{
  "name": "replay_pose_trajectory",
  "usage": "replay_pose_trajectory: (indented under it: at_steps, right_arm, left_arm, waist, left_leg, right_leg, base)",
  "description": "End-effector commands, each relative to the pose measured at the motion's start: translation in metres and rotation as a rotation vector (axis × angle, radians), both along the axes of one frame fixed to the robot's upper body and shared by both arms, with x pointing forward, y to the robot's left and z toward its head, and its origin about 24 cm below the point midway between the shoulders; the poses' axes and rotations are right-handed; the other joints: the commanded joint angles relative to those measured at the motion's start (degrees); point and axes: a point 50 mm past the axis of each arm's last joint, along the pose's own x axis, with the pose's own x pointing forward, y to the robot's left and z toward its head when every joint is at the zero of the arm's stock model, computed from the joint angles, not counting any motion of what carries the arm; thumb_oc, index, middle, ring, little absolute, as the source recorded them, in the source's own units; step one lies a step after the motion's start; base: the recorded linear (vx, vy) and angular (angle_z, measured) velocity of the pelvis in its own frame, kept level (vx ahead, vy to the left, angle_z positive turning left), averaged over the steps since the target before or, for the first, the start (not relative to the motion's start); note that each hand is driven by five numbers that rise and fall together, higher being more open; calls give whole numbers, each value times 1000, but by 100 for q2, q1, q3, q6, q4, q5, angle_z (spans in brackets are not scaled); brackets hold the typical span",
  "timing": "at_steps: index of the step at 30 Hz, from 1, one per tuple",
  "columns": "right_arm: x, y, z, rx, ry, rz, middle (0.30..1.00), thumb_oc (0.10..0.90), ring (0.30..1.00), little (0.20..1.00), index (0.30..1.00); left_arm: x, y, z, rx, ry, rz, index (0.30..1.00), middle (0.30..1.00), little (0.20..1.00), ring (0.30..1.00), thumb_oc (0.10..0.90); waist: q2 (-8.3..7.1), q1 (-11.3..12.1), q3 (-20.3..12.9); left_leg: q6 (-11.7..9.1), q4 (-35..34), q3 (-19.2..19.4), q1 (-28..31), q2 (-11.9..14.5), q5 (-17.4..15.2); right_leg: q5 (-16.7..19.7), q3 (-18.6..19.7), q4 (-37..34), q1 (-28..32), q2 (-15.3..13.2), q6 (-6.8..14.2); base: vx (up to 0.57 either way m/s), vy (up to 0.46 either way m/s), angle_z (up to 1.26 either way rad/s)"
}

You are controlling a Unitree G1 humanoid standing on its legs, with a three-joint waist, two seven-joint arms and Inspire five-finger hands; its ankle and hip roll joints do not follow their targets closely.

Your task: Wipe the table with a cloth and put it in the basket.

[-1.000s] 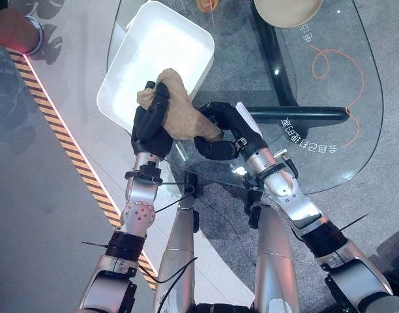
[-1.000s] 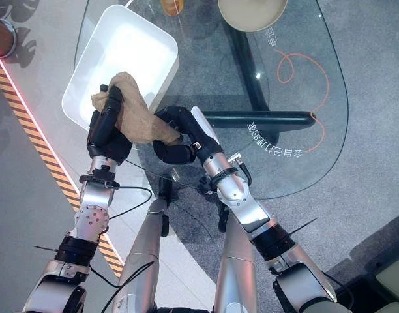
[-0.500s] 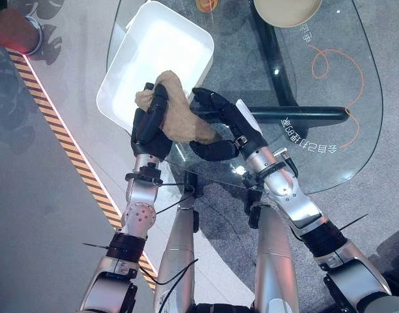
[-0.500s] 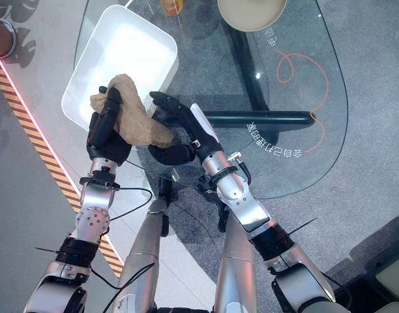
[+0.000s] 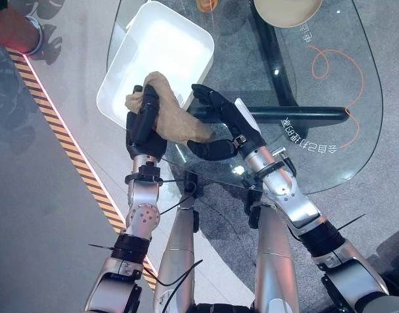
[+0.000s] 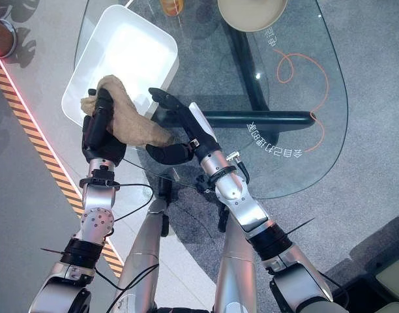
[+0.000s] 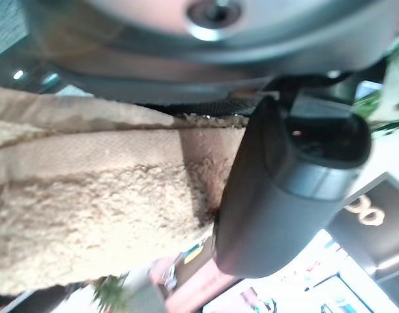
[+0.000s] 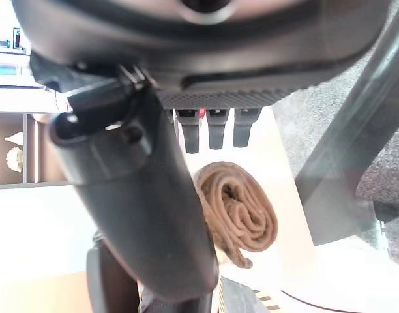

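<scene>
- The left hand (image 5: 142, 127) has its dark fingers curled over a bunched tan cloth (image 5: 170, 114), gripping it at the near edge of the table; in the left wrist view the thumb (image 7: 284, 189) presses against the cloth's nubby, towel-like pile.
- The cloth is soft and crumpled, one lump rising above the left hand's fingertips and a flatter tail trailing toward the right hand.
- The right hand (image 5: 222, 127) is open, its fingers straight and spread, thumb stretched out below them; the cloth's tail lies in the gap between thumb and fingers, and whether it touches them is hard to tell.
- In the right wrist view the cloth (image 8: 235, 215) shows as a rolled, folded wad past the straight fingertips.
- The basket (image 5: 121, 65) is a white, smooth-walled rectangular tub with rounded corners, just beyond the left hand; the cloth's upper lump overlaps its near rim.
- The table (image 5: 330, 176) is clear glass with a rounded outline on a dark frame.
- A round beige bowl (image 5: 287, 10) sits at the far edge.
</scene>
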Motion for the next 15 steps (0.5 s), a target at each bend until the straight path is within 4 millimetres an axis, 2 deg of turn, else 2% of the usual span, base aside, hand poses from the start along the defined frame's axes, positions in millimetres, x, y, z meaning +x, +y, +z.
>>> replay_pose_trajectory:
  at_steps: [1, 5, 15]
  right_arm:
    - [-27, 20, 74, 197, -318, 152, 900, 800, 900, 900, 900]
    - [-26, 21, 76, 203, -319, 147, 900, 800, 900, 900, 900]
    - [-23, 20, 80, 210, -324, 122, 900, 800, 900, 900, 900]
  left_arm:
    - [-27, 24, 72, -25, -362, 223, 300, 300, 200, 300, 100]
    - [-33, 33, 78, -45, -353, 355, 300, 300, 200, 300, 100]
    - [-37, 37, 89, -9, -353, 482, 300, 300, 200, 300, 100]
  waist:
    - [-137, 101, -148]
    - [-143, 129, -148]
    - [-164, 138, -148]
  left_leg:
    - [667, 472, 536, 210, -663, -759]
    - [657, 463, 523, 224, -678, -757]
    - [624, 439, 524, 260, -659, -735]
  right_leg:
    - [577, -156, -869, 316, 458, 7]
    - [565, -172, -873, 336, 457, 9]
    - [562, -193, -892, 387, 452, 12]
  base:
    - [0, 0, 0]
    - [0, 0, 0]
    - [0, 0, 0]
